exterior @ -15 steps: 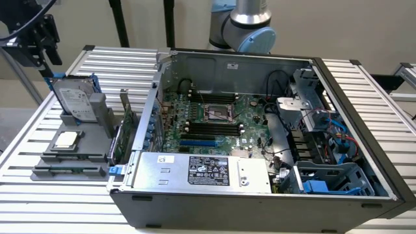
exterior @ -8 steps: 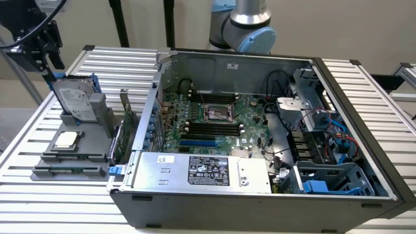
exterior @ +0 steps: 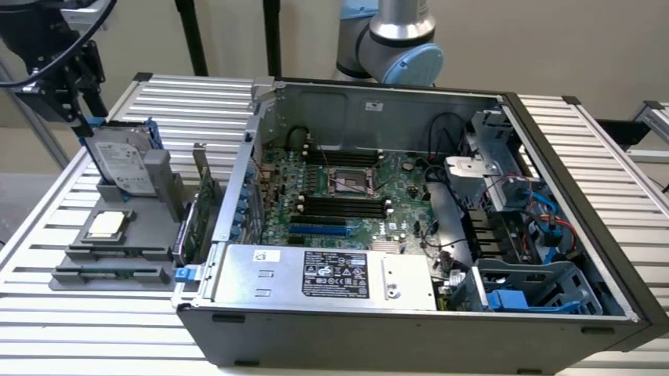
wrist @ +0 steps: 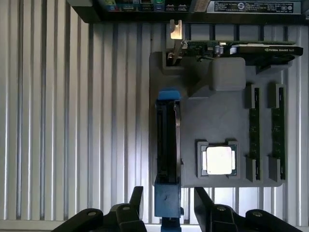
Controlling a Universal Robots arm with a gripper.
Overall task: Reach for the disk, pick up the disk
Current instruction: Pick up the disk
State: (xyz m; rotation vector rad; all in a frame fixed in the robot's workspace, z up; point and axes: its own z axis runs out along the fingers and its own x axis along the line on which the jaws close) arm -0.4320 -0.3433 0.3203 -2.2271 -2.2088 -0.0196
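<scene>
The disk [exterior: 118,160] stands on edge in a slot of a grey holder [exterior: 157,196] at the exterior view's left. It is silver-grey with a white label and blue rails. My gripper [exterior: 81,117] hangs just above its upper far corner. In the wrist view the disk [wrist: 167,140] is seen edge-on as a dark slab with blue ends. My gripper [wrist: 169,193] is open, one black finger [wrist: 136,198] on each side of the disk's near blue end, with a gap to the disk on both sides. Nothing is held.
The grey holder [wrist: 193,121] also carries a square silver-topped chip [wrist: 219,160], two memory sticks [wrist: 254,125] and a graphics card [wrist: 241,48]. An open computer case [exterior: 418,196] with a silver power-supply box [exterior: 324,274] stands beside it on the slatted metal table [exterior: 42,219].
</scene>
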